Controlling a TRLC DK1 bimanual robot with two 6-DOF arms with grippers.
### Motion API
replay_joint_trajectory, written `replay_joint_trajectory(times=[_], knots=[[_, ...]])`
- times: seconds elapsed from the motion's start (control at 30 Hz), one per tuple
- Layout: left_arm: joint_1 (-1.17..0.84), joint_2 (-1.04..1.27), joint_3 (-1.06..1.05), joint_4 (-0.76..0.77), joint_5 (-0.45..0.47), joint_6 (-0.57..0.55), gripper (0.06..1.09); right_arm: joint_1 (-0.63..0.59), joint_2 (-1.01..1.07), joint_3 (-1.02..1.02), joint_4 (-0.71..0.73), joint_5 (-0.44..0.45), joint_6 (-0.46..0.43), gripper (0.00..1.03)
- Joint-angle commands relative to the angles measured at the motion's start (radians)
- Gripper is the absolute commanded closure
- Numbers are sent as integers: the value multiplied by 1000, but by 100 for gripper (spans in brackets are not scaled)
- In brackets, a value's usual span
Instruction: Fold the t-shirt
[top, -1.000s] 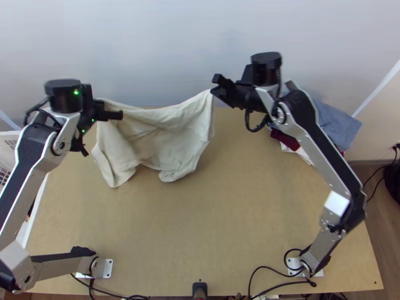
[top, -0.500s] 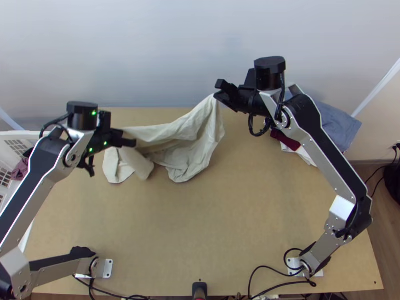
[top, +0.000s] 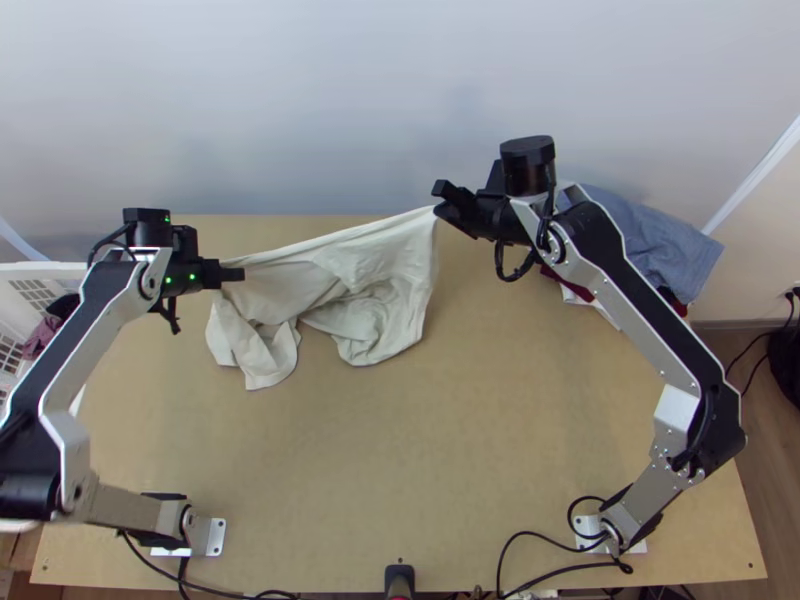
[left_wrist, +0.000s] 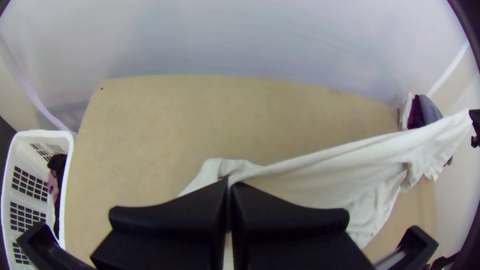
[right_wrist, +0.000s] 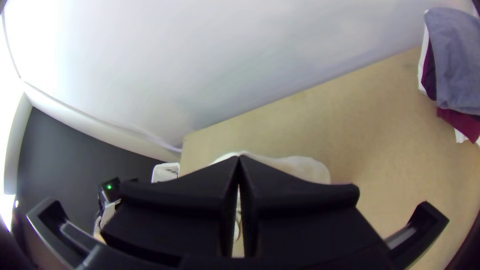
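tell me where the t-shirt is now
In the top view, the t-shirt stretches mostly left of centre between the left gripper and the right gripper, its lower part bunched over the table.

The left gripper points inward near the desk's far left corner, jaws closed. The right gripper angles inward by the far edge, its jaws closed too.

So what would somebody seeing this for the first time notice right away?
Probably the cream-colored shirt, pulled taut along its upper edge between the left gripper and the right gripper, its lower part hanging in loose folds toward the table. After that, the pile of clothes by the wall behind the right arm, blue-grey on top with dark red beneath.
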Motion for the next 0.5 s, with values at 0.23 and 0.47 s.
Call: replay_joint_trajectory(times=[0.23,0.47], knots=[[49,151,182,-122,144,-85,12,9,0,-79,71,50,-25,100],[48,16,327,-357,171,-133,12,18,3,-115,86,54,-24,100]])
